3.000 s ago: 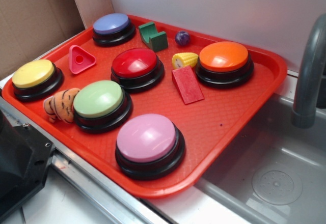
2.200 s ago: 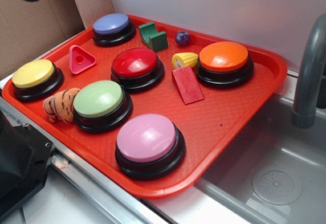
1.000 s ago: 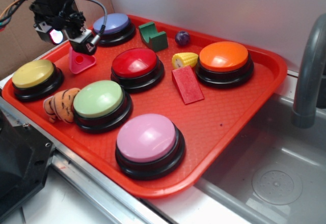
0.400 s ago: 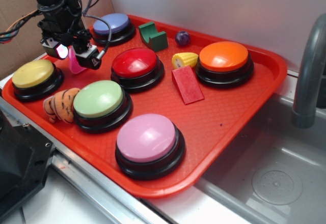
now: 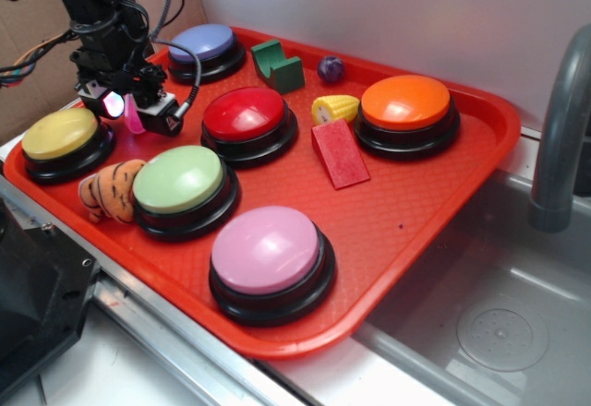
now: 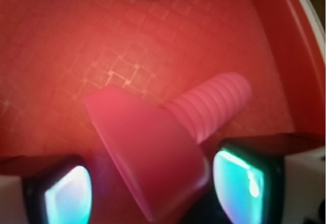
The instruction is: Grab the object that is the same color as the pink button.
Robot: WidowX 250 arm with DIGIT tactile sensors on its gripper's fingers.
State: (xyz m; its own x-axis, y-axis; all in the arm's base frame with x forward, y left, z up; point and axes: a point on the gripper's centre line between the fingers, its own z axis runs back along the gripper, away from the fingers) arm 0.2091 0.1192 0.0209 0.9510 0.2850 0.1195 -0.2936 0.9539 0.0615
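One pink triangle [image 5: 135, 115] in gripper [image 5: 129, 111]

arm is black thruout, blocky segments stacked w/ hard edges, matte finish. loose cables run along it: thin black ones looping off the upper part, plus a few multi-coloured wires trailing off to the side, and a grey-black cable curving down to the claw [image 5: 135, 113]. claw end is a black boxy housing w/ small pale/white patches on it. a small light glows pink-white on its underside. in the wrist view two fingers [image 6: 249, 180] show as dark blocks w/ white outer edges, each w/ a glossy pad reflecting teal-cyan. no readable markings or screws at this res.
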